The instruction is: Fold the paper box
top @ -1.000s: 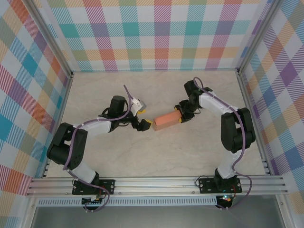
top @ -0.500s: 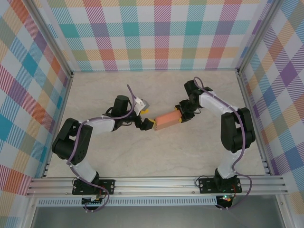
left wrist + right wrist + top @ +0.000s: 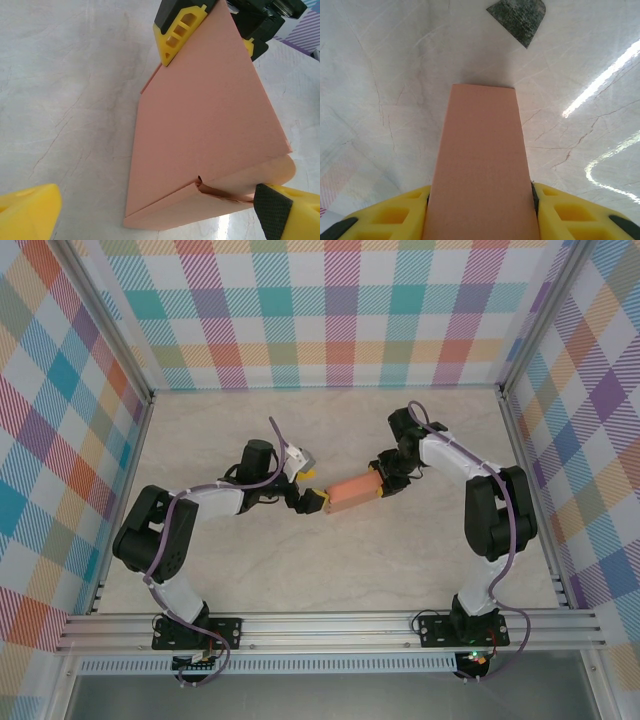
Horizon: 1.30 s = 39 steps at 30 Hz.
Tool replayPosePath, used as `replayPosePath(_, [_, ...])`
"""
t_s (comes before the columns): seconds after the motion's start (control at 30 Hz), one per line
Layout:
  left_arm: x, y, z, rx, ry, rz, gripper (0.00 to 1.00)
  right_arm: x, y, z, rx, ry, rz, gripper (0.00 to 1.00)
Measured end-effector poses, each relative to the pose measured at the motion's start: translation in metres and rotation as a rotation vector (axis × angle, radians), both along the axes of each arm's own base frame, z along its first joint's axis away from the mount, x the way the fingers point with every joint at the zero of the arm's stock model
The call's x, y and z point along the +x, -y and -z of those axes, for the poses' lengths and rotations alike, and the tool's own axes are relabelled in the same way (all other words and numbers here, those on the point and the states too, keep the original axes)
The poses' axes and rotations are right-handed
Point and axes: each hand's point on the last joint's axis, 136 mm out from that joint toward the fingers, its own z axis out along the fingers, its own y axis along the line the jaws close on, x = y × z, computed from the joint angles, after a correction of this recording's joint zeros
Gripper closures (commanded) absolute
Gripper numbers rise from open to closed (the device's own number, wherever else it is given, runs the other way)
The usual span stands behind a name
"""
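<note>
The paper box (image 3: 352, 490) lies on the table (image 3: 400, 570) at mid-frame of the top view. The right jaws grip its right end, a finger (image 3: 385, 220) on each side. The left jaws stand wide open astride its left end

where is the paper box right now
In the top view the paper box sits near the middle of the table, its right end pinched in the right claw and its left end at the open left claw.

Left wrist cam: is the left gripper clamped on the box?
No, the left gripper is wide open, one yellow finger well clear of the paper box.
</note>
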Motion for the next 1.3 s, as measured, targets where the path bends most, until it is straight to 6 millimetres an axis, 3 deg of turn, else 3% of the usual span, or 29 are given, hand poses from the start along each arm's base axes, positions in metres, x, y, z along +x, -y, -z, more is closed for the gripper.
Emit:
replayPosePath(0.43, [-0.0018, -0.0079, 0.0056, 0.005, -0.012, 0.027, 0.0, 0.002, -0.0009, 0.0003, -0.012, -0.017, -0.022, 0.58])
replayPosePath(1.07, [0.0069, -0.0026, 0.0012, -0.02, -0.022, 0.003, 0.0, 0.0022, -0.0009, 0.0004, -0.013, -0.019, -0.022, 0.58])
replayPosePath(1.3, [0.0046, -0.0024, 0.0093, -0.013, -0.03, 0.002, 0.0, 0.0033, 0.001, 0.0003, -0.039, -0.006, -0.031, 0.51])
